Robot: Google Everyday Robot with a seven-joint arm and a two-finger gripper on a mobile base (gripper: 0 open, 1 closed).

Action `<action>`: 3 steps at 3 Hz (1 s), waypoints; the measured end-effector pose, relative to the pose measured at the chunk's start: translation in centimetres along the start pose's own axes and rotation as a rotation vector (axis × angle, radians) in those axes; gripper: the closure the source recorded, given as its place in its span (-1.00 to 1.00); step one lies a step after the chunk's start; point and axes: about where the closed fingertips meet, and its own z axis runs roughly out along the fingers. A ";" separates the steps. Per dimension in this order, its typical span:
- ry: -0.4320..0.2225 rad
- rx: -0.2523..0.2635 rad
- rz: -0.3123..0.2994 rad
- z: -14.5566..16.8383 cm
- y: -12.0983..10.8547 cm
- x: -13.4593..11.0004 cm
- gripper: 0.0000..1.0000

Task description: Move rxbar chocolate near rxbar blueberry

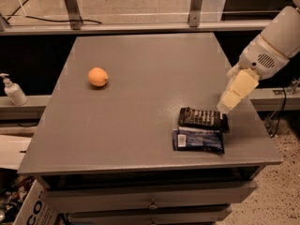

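The cream gripper (229,103) hung over the grey counter (140,107); whether its jaws were apart or together, I could not tell. Just below-left of them lay the flat black-wrapped rxbar chocolate (201,118), touching the dark-blue-wrapped rxbar blueberry (198,140). It was probably light, bendable and slippery, best pinched across its narrow width.

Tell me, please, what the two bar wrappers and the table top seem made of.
The rxbar chocolate and rxbar blueberry seem wrapped in thin printed plastic film: faint sheen, flat shape. The table looks like matte grey laminate or paint: even, dull reflection. The gripper hangs above the chocolate bar's right end.
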 end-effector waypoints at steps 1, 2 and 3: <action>-0.066 0.040 -0.014 -1.8 -2.9 0.8 -1.00; -0.145 0.064 -0.050 -3.5 -5.3 1.5 -1.00; -0.147 0.065 -0.050 -3.5 -5.4 1.4 -1.00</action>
